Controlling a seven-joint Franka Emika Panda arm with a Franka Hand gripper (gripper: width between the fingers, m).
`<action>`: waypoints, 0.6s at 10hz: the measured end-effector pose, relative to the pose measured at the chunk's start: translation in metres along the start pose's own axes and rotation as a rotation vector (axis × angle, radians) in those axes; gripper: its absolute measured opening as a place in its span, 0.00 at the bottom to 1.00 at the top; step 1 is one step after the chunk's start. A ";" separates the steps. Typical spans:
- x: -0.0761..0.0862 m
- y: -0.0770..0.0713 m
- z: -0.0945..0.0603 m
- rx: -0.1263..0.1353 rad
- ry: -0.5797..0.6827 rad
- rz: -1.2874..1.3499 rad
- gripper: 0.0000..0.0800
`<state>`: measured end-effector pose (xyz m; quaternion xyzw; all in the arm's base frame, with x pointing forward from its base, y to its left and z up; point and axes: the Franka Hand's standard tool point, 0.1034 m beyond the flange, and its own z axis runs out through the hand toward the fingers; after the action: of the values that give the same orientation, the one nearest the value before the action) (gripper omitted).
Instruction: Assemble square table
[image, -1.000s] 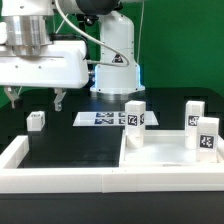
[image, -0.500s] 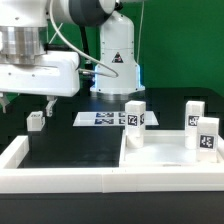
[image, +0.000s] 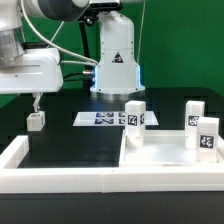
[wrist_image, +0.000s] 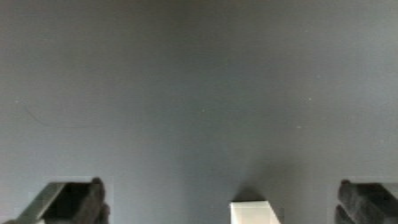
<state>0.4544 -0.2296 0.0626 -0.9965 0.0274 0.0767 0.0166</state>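
Note:
The square table's white tray-like top (image: 165, 152) lies at the exterior view's right. Three tagged white legs (image: 134, 115) (image: 193, 112) (image: 207, 137) stand at or on it. One more small white leg (image: 36, 121) stands alone on the black worktop at the exterior view's left. My gripper (image: 15, 103) hangs open just above that leg; only one fingertip (image: 37, 102) is inside the exterior view. In the wrist view the gripper (wrist_image: 222, 205) shows two spread fingers (wrist_image: 71, 200), with the leg's white top (wrist_image: 254, 212) between them and touching neither.
A long low white wall (image: 60, 172) edges the worktop's front and left side. The marker board (image: 100, 118) lies flat behind the middle. The arm's white base (image: 115, 60) stands at the back.
The open gripper has slid toward the exterior view's left and now stands over the lone leg. One finger has left the picture. No part has moved.

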 end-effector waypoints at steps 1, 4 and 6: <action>0.000 0.000 0.000 0.000 0.000 0.000 0.81; -0.013 -0.008 0.012 0.007 -0.029 0.045 0.81; -0.027 -0.009 0.021 0.012 -0.044 0.031 0.81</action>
<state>0.4254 -0.2185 0.0458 -0.9939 0.0431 0.0987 0.0218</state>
